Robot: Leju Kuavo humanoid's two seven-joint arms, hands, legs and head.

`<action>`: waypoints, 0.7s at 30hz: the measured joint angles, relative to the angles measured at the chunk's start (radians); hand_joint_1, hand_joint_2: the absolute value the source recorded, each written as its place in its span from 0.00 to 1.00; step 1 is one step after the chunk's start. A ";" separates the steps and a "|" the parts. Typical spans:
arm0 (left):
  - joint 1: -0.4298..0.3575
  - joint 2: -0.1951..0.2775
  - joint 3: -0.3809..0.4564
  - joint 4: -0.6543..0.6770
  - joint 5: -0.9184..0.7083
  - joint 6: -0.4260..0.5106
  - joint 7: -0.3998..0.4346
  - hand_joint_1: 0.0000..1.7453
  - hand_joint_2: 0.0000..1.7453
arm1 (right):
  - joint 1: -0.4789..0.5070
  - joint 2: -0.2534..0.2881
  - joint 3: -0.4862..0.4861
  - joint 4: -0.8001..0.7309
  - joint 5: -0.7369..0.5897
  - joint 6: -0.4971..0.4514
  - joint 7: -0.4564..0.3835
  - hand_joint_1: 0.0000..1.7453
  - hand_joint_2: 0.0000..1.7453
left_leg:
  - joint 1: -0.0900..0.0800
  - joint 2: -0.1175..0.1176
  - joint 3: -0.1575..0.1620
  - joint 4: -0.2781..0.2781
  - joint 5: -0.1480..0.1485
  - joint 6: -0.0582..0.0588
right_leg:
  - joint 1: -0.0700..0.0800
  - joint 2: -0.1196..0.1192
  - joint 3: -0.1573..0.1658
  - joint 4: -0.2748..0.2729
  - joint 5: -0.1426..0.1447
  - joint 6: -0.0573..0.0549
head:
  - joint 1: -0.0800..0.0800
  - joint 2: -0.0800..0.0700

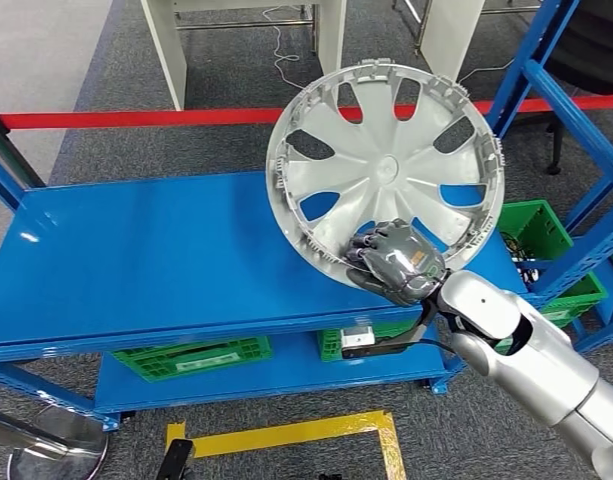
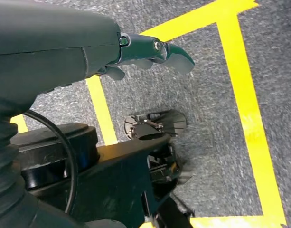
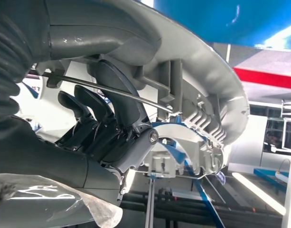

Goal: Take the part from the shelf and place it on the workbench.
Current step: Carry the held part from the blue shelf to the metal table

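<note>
The part is a silver wheel cover [image 1: 386, 165] with broad spokes, tilted up on edge above the right end of the blue workbench top [image 1: 152, 250]. My right hand [image 1: 393, 262] grips its lower rim, fingers curled over the edge. In the right wrist view the dark fingers [image 3: 97, 118] wrap around the cover's ribbed rim [image 3: 208, 90]. My left hand [image 2: 144, 50] hangs beside my body over the grey carpet, its fingers stretched out with nothing in them.
Green crates [image 1: 190, 355] sit on the bench's lower shelf, another green crate [image 1: 541, 230] in the blue rack [image 1: 582, 130] at right. Red tape [image 1: 137, 118] runs behind the bench. Yellow floor tape [image 1: 288, 435] marks the carpet in front.
</note>
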 joint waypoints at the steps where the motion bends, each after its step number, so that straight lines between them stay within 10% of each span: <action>1: 0.000 0.000 0.001 0.000 0.000 -0.002 0.002 0.00 1.00 | 0.001 0.000 0.001 0.002 -0.002 0.000 0.000 1.00 1.00 | 0.002 0.000 -0.008 0.007 0.001 -0.002 | -0.003 -0.001 0.019 -0.012 0.011 0.004 | 0.000 0.000; 6: -0.001 0.001 0.004 0.000 0.001 -0.008 0.007 0.00 1.00 | 0.001 0.002 0.004 0.005 -0.009 0.003 0.002 1.00 1.00 | 0.006 -0.002 -0.052 0.053 0.004 -0.032 | -0.010 -0.003 0.168 -0.241 0.058 0.010 | 0.005 0.000; 9: 0.000 0.002 0.005 0.000 0.001 -0.008 0.011 0.00 1.00 | 0.005 0.003 0.006 0.007 -0.012 0.003 0.002 1.00 1.00 | 0.005 -0.004 -0.068 0.065 0.003 -0.049 | -0.010 -0.001 0.150 -0.234 0.068 -0.017 | 0.004 0.000; 15: 0.000 0.002 0.012 0.000 0.000 -0.010 0.012 0.00 1.00 | 0.008 0.005 0.009 0.007 -0.020 0.003 0.002 1.00 1.00 | 0.008 -0.006 -0.129 0.332 -0.188 -0.064 | 0.000 -0.003 0.088 -0.234 0.116 -0.054 | 0.001 0.000; 17: -0.001 0.002 0.013 0.000 0.000 -0.010 0.012 0.00 1.00 | 0.010 0.005 0.010 0.008 -0.021 0.003 0.002 1.00 1.00 | 0.004 -0.007 -0.082 0.306 -0.153 -0.049 | 0.010 -0.001 0.066 -0.234 0.136 -0.056 | 0.001 0.000; 21: -0.007 0.005 0.014 0.000 0.000 -0.010 0.013 0.00 1.00 | 0.010 0.006 0.010 0.008 -0.024 0.003 0.000 1.00 1.00 | -0.019 -0.012 0.084 0.057 -0.119 -0.003 | 0.016 -0.001 0.040 -0.239 0.175 -0.053 | 0.003 0.000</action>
